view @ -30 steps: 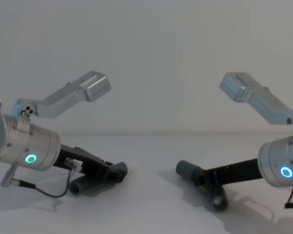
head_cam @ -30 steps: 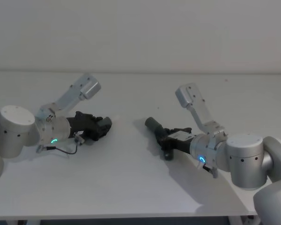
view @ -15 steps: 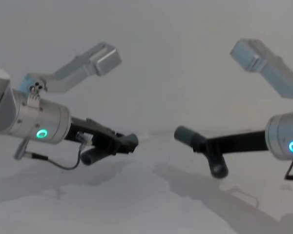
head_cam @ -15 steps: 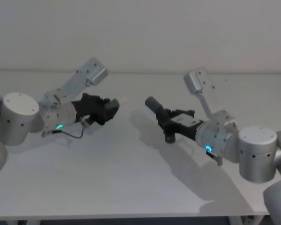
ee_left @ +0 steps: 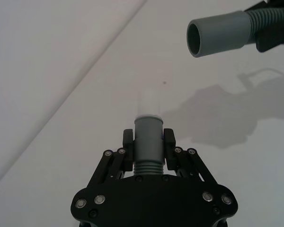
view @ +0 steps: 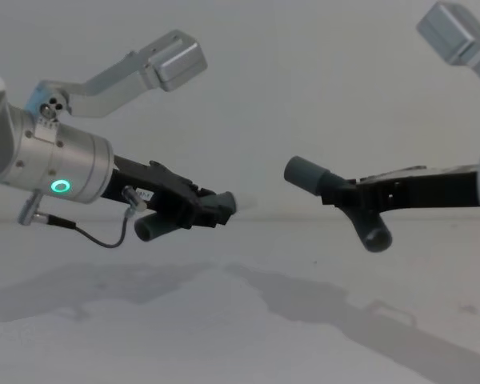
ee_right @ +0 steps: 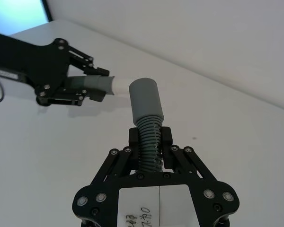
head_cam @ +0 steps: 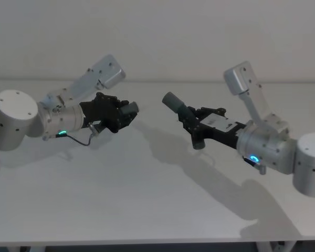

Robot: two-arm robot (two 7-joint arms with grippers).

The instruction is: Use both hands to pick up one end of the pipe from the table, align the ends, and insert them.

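Left gripper [ee_left: 148, 141] gripped straight pipe [ee_right: 90, 83] | right gripper [ee_right: 150, 137] gripped bent pipe [view: 372, 232] | wide end [ee_left: 217, 32] at 2 o'clock from white tip [ee_left: 149, 101], apart | best was to line them straight, then push slowly.

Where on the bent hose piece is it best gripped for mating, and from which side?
Grip the bent piece on its ribbed section just behind the smooth collar, coming from behind along the collar's axis, as the right gripper holds it. Ribs likely resist slipping, the collar's mouth is left free toward the white tip of the straight piece, and the elbow's other leg hangs clear.
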